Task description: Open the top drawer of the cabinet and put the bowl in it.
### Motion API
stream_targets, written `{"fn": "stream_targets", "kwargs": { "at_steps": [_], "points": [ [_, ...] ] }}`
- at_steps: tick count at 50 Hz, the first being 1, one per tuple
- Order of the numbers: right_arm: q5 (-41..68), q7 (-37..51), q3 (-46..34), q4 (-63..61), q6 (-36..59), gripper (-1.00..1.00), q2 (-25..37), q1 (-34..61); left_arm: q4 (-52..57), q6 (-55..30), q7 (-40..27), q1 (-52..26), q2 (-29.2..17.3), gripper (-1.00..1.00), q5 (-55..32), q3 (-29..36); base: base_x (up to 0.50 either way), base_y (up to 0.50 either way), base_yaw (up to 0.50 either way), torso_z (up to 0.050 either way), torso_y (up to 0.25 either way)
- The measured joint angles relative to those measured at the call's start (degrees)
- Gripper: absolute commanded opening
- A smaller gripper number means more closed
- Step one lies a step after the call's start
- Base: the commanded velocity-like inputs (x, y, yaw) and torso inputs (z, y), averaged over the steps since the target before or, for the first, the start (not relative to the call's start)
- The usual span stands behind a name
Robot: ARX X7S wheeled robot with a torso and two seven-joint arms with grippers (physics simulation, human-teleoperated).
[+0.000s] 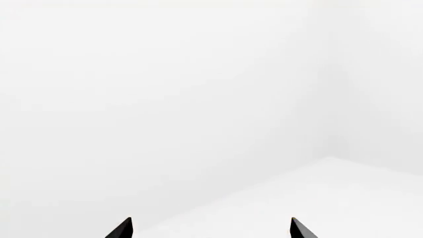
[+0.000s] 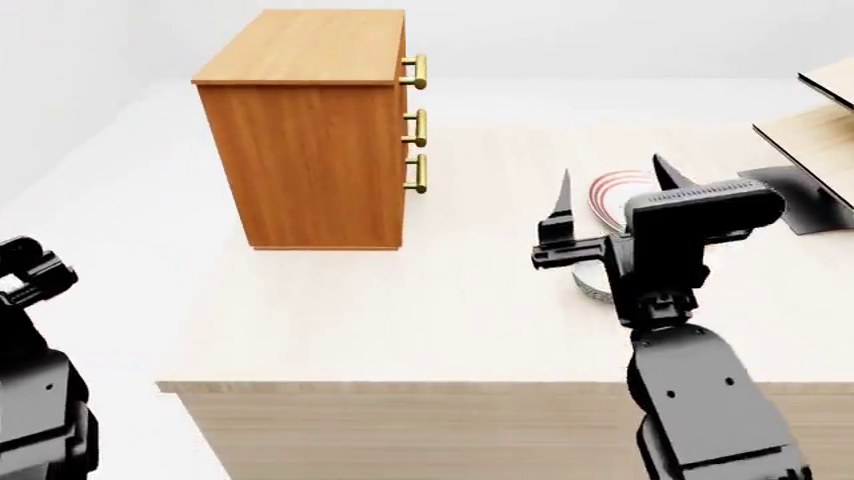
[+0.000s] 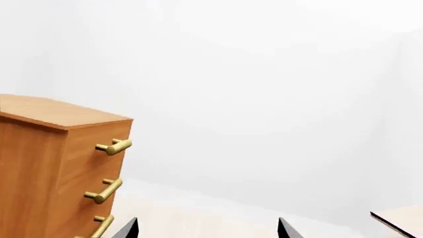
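Observation:
The cabinet (image 2: pixel 314 130) stands on the table's far left, its three brass handles facing right. The top drawer (image 2: pixel 404 68) is shut; in the right wrist view it (image 3: pixel 89 139) shows at the left with its handle (image 3: pixel 114 147). My right gripper (image 2: pixel 614 185) is open and empty, held above the table to the right of the cabinet, fingertips pointing up and away. The bowl (image 2: pixel 585 283) is mostly hidden behind my right wrist; only a grey edge shows. My left gripper (image 1: pixel 211 230) is open and empty and faces only white wall and floor.
A white plate (image 2: pixel 617 190) with red rim rings lies behind my right gripper. A pale tilted shelf rack (image 2: pixel 814 140) on a black base stands at the far right. The pale wooden table (image 2: pixel 400 320) ends near me; my left arm (image 2: pixel 27 300) hangs beyond its left edge.

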Motion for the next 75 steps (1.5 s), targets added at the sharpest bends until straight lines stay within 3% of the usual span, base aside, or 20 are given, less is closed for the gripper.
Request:
{"fn": "stream_targets", "kwargs": {
  "at_steps": [11,16,23,34,75],
  "points": [
    [-3.8,-2.9,-4.1,47.9,-10.8,1.0,-2.7,33.4,-10.5,4.1,-2.2,-5.6,-2.0,1.0,1.4,-1.4,0.0,0.0,0.0,0.0,0.0],
    [-4.3,-3.3,-4.9,63.5,-14.4,1.0,-4.1,41.4,-12.5,4.8,-2.3,-6.8,-2.2,1.0,1.5,-1.8,0.0,0.0,0.0,0.0,0.0],
    [-4.1,-4.3,-4.6,75.6,-15.3,1.0,-5.2,46.9,-14.2,4.7,-2.0,-8.0,-2.3,1.0,1.3,-2.4,0.0,0.0,0.0,0.0,0.0],
    [-3.5,-5.3,-2.5,83.5,-14.7,1.0,-5.0,50.2,-15.3,3.4,-1.0,-9.3,-2.5,1.0,0.9,-3.7,0.04,0.0,0.0,0.0,0.0],
    [-4.4,-7.4,2.8,87.4,-13.6,1.0,-4.9,51.8,-15.7,2.5,0.3,-11.7,-3.0,1.0,1.8,-4.9,0.5,0.0,0.0,0.0,0.0]
  ]
}}
